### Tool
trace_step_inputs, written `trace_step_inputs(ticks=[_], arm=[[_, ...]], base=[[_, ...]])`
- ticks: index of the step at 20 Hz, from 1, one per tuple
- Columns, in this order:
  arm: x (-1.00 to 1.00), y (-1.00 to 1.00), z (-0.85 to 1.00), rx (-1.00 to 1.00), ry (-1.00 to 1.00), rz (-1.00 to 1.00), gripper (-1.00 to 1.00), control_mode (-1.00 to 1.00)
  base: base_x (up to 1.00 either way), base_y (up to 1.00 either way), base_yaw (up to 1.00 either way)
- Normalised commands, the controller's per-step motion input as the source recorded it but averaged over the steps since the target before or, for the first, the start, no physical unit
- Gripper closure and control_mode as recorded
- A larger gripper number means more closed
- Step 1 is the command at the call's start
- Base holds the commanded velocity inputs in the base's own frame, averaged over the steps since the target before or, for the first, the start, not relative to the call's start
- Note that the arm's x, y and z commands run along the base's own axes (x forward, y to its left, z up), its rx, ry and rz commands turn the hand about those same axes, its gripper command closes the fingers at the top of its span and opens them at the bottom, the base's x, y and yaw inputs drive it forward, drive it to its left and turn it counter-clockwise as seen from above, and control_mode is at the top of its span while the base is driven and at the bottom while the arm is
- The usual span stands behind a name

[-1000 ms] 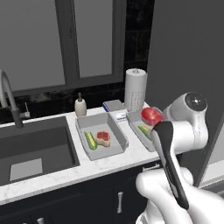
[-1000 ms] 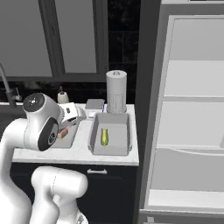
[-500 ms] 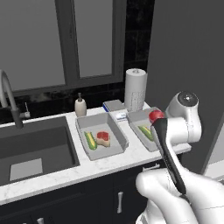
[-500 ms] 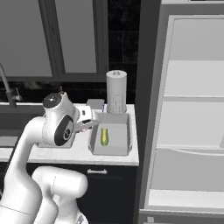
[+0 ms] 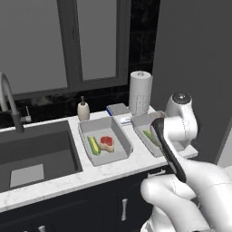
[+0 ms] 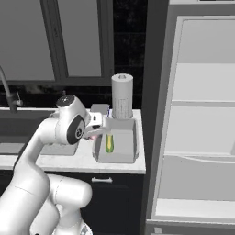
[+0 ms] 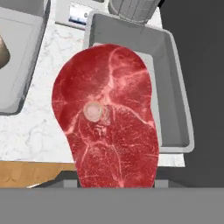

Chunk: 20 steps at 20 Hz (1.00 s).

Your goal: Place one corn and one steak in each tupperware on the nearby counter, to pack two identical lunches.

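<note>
Swinging rightward along the counter point(image 5: 113, 170), the arm had carried the steak point(image 7: 107, 118) from beside the nearer tub to the second tupperware point(image 7: 175, 83) over the past second; the gripper point(image 6: 97, 131) was clamped on the meat, which hung in front of the hand camera above the left edge of that tub. The first tupperware point(image 5: 120, 149) already held a corn and a steak side by side (one lunch seemingly packed); the second held one corn point(image 6: 109, 143) lying lengthwise on its floor, so this steak looked to be the last piece wanted, and it probably needed to travel a little further over the tub before release. The worktop was white marbled stone over dark cabinets with silver handles; a paper towel roll point(image 5: 140, 92) stood behind the tubs, a soap bottle point(image 5: 83, 110) by the dark sink point(image 5: 41, 152), and a tall grey fridge point(image 6: 202, 119) flanked the counter's right end.
</note>
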Motion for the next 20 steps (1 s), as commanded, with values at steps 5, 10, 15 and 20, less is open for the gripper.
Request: trace_step_inputs(ticks=[5, 10, 15, 20], arm=[[0.29, -0.16, -0.15, 0.16, 0.04, -0.24, 1.00, -1.00], [0.29, -0.12, -0.08, 0.14, 0.04, -0.12, 1.00, -1.00], [0.06, -0.02, -0.18, 0.00, 0.01, 0.00, 1.00, -1.00], [0.08, -0.01, -0.40, 0.00, 0.00, 0.00, 1.00, -1.00]], base=[[0.00, 0.00, 0.00], [0.00, 0.00, 0.00], [0.00, 0.00, 0.00], [0.00, 0.00, 0.00]])
